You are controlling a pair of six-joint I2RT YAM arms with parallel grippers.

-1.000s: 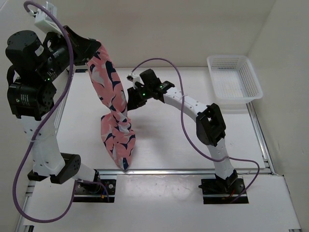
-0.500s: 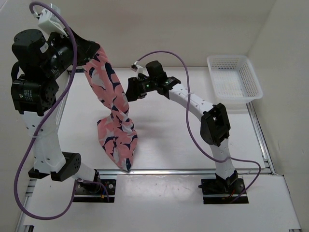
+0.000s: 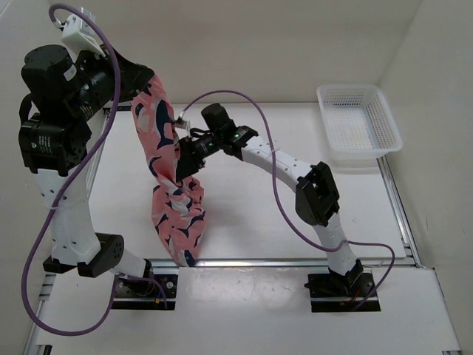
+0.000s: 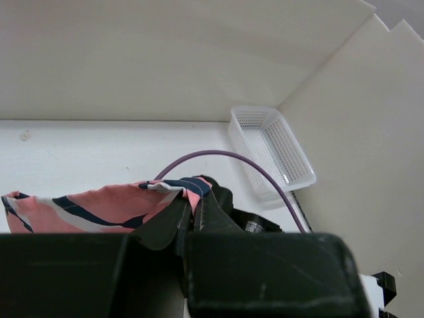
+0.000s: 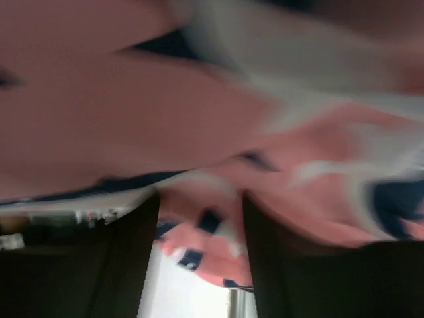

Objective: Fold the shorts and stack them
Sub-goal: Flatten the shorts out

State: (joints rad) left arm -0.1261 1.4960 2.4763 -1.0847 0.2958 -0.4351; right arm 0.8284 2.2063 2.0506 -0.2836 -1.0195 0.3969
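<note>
The shorts (image 3: 171, 200), coral-pink with navy-and-white shapes, hang in a long twisted strip. My left gripper (image 3: 142, 80) holds them high at the back left, shut on their top corner. In the left wrist view that gripper (image 4: 192, 202) pinches a hemmed corner of the shorts (image 4: 99, 205). My right gripper (image 3: 180, 158) presses into the middle of the hanging cloth from the right. In the blurred right wrist view the right gripper (image 5: 201, 199) has its jaws apart, with the shorts (image 5: 199, 112) draped across their tips. The lower end hangs near the table's front edge.
A white mesh basket (image 3: 362, 151) stands at the back right corner, also seen in the left wrist view as the basket (image 4: 301, 173). A purple cable (image 3: 222, 94) arcs over the right arm. Metal rails (image 3: 295, 260) run along the table's front and right edges.
My right gripper has swung left and nearer, from beside the shorts into their middle. The hanging cloth has shifted slightly left. The left arm has barely moved.
</note>
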